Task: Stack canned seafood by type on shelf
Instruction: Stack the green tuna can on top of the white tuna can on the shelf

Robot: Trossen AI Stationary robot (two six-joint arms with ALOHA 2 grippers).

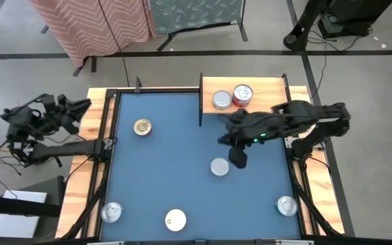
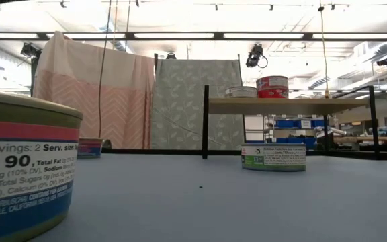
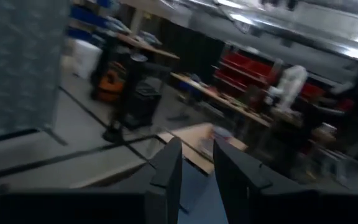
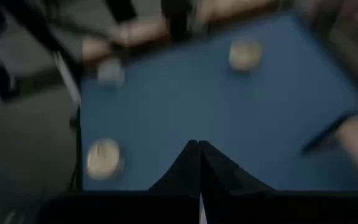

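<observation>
The shelf (image 1: 243,95) stands at the table's far edge. On its light-wood plank rest a silver-lidded tin (image 1: 221,100) and two stacked red-labelled tins (image 1: 242,95). On the blue table (image 1: 182,170) stand a gold-lidded tin (image 1: 141,126), a silver one (image 1: 219,167), a white one (image 1: 175,219), and silver ones at the near left (image 1: 111,212) and near right (image 1: 286,205). My right gripper (image 1: 237,158) (image 4: 199,155) hangs shut and empty above the table, just right of the middle silver tin. My left gripper (image 1: 84,107) (image 3: 197,171) is drawn back beyond the table's left edge, slightly open, holding nothing.
Wooden side rails (image 1: 101,136) frame the table. The shelf's dark uprights (image 2: 205,121) rise at its ends. In the low view a large tin (image 2: 19,168) stands close to the camera. Cloth screens (image 2: 93,94) stand beyond the far edge.
</observation>
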